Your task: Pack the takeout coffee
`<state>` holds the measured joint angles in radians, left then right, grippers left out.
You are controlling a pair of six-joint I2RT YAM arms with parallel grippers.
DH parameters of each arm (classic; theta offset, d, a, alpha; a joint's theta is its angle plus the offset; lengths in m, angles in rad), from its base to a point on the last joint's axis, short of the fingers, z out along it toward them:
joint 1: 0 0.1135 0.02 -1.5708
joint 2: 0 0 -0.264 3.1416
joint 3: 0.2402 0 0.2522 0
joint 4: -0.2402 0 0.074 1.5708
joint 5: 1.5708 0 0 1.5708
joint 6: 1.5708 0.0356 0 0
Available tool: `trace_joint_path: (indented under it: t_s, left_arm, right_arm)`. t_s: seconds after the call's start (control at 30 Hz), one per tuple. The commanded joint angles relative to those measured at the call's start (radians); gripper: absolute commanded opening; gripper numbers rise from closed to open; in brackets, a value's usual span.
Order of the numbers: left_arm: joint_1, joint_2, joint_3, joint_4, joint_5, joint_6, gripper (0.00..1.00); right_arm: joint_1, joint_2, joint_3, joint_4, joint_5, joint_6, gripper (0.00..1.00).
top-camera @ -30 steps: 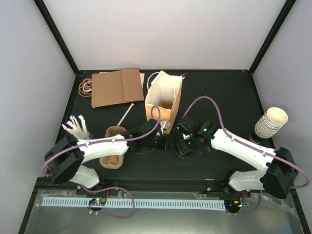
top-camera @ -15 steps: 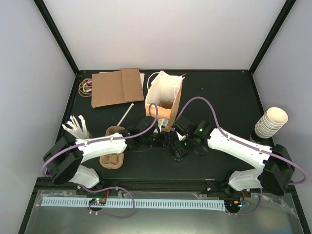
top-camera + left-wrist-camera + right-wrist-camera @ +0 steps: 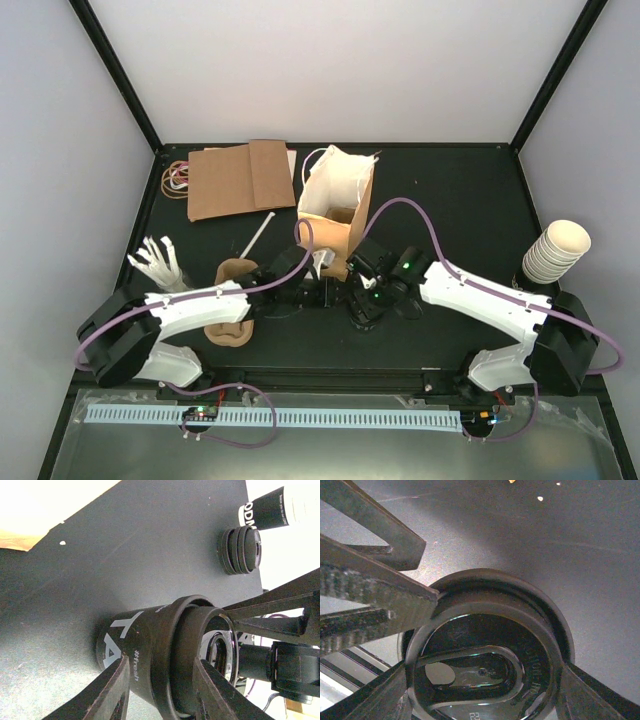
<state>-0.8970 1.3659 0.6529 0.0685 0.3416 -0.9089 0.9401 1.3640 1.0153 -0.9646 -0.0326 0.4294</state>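
A small dark takeout coffee cup with white lettering stands on the black table between my two grippers. My left gripper is part open at the cup and lid, not yet shut on it. A round black lid sits on top of the cup. My right gripper comes from above and is shut on the lid's rim, its fingers at both sides. My left gripper's fingers show at the left of the right wrist view. Another dark cup stands far off.
A brown pulp cup tray lies under my left arm. An open paper bag stands just behind the grippers. A stack of black lids lies on the table. Cream paper cups at right; cardboard, straw, white cutlery at left.
My right gripper has moved left, still shut on the lid. My left arm has shifted slightly.
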Motion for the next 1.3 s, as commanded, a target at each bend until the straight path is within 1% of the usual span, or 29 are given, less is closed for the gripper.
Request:
trace_joint_path:
  t_s: [0.0,0.27,0.63,1.07,1.27]
  left_arm:
    - [0.012,-0.038,-0.020,0.014,-0.007,-0.002,0.37]
    - [0.018,-0.039,-0.021,0.011,0.000,0.004,0.37]
    - [0.018,-0.011,-0.021,0.032,0.021,-0.001,0.37]
    - [0.018,0.041,-0.030,0.043,0.017,-0.001,0.32]
    - [0.018,0.068,-0.050,0.071,0.021,-0.007,0.28]
  right_arm:
    - [0.029,0.079,-0.070,-0.068,-0.004,0.030,0.72]
    - [0.045,0.068,-0.092,-0.029,-0.004,0.061,0.71]
    - [0.054,0.060,-0.094,-0.026,-0.003,0.063,0.71]
    - [0.055,0.058,-0.089,-0.030,-0.002,0.061,0.71]
    - [0.055,0.057,-0.092,-0.029,-0.007,0.065,0.71]
